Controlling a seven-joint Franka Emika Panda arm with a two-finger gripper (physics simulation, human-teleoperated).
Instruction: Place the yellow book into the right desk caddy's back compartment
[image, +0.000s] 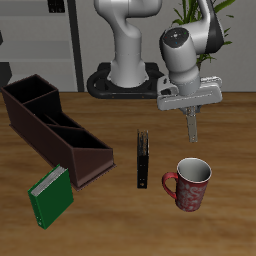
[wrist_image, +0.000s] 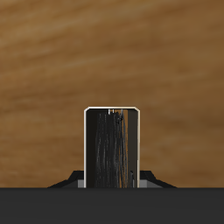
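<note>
My gripper hangs above the table, behind the mug, shut on the yellow book. The book hangs down edge-on as a slim greyish strip, clear of the tabletop. In the wrist view the book shows between the jaws as a pale-edged rectangle with a dark streaked face, over bare wood. The right desk caddy, a long dark maroon box with dividers, lies diagonally across the table, well apart from the gripper. Its cells are open-topped. I cannot tell which end cell is the back compartment.
A black book stands on edge between the caddy and a red patterned mug. A green book leans by the caddy's near end, close to the table's front edge. The robot base stands at the back.
</note>
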